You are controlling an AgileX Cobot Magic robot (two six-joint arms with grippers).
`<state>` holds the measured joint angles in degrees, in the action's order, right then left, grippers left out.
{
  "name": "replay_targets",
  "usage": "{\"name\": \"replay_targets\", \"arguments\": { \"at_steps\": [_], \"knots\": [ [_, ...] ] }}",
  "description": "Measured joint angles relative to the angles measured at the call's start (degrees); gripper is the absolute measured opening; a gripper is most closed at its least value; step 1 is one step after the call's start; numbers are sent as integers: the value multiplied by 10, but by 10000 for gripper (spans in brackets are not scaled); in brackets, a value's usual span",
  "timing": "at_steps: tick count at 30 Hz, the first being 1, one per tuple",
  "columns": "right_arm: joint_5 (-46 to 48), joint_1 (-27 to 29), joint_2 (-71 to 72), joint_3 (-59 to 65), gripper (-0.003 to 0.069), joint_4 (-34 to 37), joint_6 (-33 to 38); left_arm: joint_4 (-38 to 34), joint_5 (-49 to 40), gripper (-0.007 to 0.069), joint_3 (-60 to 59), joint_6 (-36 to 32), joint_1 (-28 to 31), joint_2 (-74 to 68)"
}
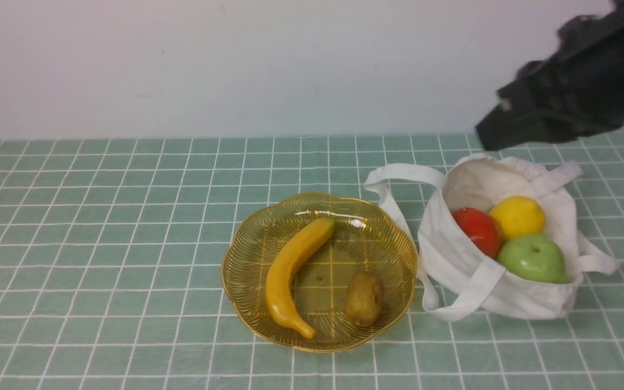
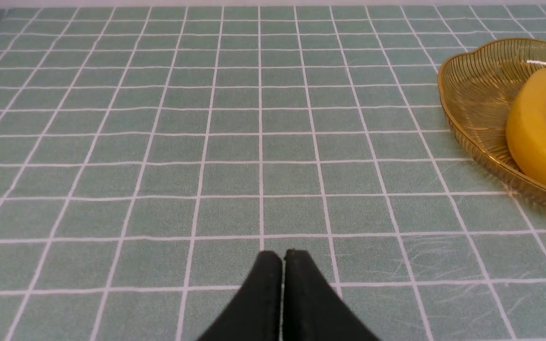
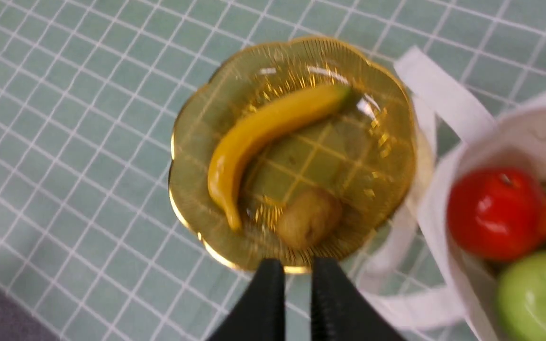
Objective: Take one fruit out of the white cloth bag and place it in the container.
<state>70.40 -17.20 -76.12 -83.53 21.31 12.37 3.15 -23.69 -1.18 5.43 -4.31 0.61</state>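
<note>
The banana (image 1: 290, 268) lies curved in the left half of the amber scalloped dish (image 1: 393, 233), its greenish tip toward the back. The right wrist view also shows the banana (image 3: 263, 132) in the dish (image 3: 396, 156). The white cloth bag (image 1: 507, 292) stands open just right of the dish. My right gripper (image 3: 297, 265) hovers high over the bag, its fingers a narrow gap apart with nothing between them. Its blurred black arm (image 1: 572, 76) hangs above the bag. My left gripper (image 2: 282, 258) is shut and empty over bare cloth, left of the dish (image 2: 462, 118).
A brown kiwi (image 1: 363, 298) lies in the dish beside the banana. In the bag sit a red apple (image 1: 477, 230), a lemon (image 1: 518, 216) and a green apple (image 1: 534, 257). One strap handle (image 1: 398, 176) loops toward the dish. A green checked cloth (image 1: 101, 244) covers the table.
</note>
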Motion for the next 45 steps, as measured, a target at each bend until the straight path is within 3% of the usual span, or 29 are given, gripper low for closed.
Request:
{"name": "replay_targets", "arguments": {
  "at_steps": [7,13,16,23,29,45],
  "knots": [
    [17,3,148,32,-13,-62,-4,0,0,-8,0,0,0,0],
    [12,3,317,167,-13,-136,-50,0,0,-8,0,0,0,0],
    [-104,3,438,317,-14,-155,-81,0,0,-8,0,0,0,0],
    [-404,3,569,563,-14,-145,-103,0,0,-8,0,0,0,0],
    [-601,3,612,667,-14,-145,-104,0,0,-8,0,0,0,0],
    [-607,3,612,688,-14,-145,-103,0,0,-8,0,0,0,0]
  ]
}}
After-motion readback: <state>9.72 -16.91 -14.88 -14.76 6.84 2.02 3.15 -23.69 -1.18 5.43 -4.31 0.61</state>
